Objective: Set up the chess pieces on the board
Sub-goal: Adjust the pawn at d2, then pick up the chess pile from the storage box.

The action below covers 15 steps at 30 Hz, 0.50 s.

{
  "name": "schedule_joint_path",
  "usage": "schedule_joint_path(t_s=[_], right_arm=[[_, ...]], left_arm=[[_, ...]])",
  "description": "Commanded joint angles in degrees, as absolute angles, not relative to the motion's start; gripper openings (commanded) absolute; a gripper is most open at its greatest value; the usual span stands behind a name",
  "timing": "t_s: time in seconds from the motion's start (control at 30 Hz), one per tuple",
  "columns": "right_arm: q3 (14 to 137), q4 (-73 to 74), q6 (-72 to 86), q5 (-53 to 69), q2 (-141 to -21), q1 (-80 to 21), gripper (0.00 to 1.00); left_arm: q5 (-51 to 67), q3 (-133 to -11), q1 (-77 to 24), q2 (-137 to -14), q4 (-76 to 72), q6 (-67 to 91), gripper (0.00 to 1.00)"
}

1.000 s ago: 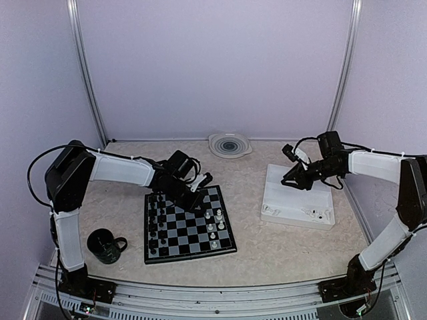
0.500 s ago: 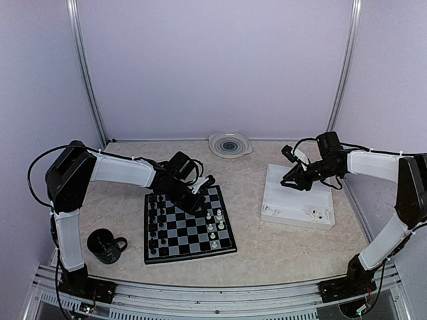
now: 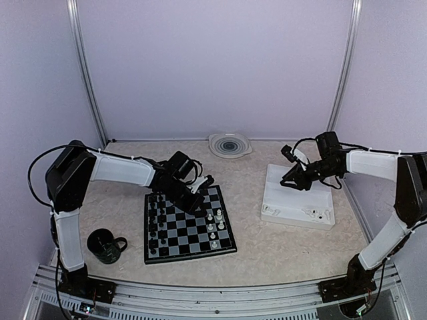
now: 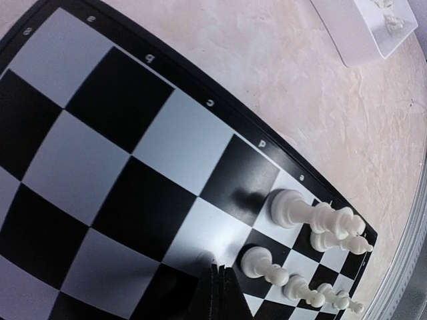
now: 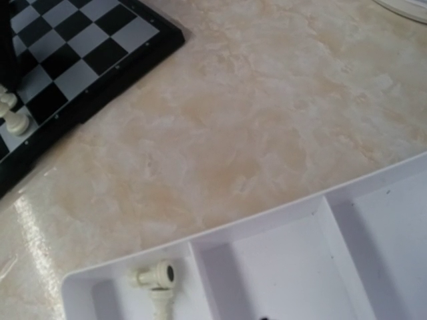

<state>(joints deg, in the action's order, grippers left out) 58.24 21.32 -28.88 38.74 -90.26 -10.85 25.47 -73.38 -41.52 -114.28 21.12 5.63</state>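
Tiny black plastic chessmen (image 3: 155, 223) fill two rows along one edge of the flat black and grey-white checkered chessboard (image 3: 190, 230), but only a handful of tiny white plastic chessmen (image 4: 313, 220) stand opposite, so I judge the job a bit over half done. More white ones (image 5: 155, 277) lie in the white rectangular compartment tray (image 3: 293, 200). My left claw (image 4: 213, 290) hangs over the board, tips pressed together with nothing visible between them; my right claw (image 3: 288, 180) hovers over the tray, its opening impossible to tell.
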Motion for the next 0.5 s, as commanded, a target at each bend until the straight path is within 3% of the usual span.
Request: schedule_joint_path(t_s=[0.0, 0.33, 0.47], right_arm=[[59.6, 22.2, -29.3, 39.9, -91.2, -10.3, 0.29], [61.8, 25.3, -30.2, 39.8, -92.5, -10.4, 0.33], [64.0, 31.8, -33.7, 39.2, -96.3, -11.0, 0.33]], left_arm=[[24.9, -75.2, -39.5, -115.1, 19.6, 7.7, 0.0], [21.8, -76.1, -39.7, -112.6, 18.1, 8.6, 0.01], [14.3, -78.5, -41.6, -106.7, 18.2, 7.8, 0.17]])
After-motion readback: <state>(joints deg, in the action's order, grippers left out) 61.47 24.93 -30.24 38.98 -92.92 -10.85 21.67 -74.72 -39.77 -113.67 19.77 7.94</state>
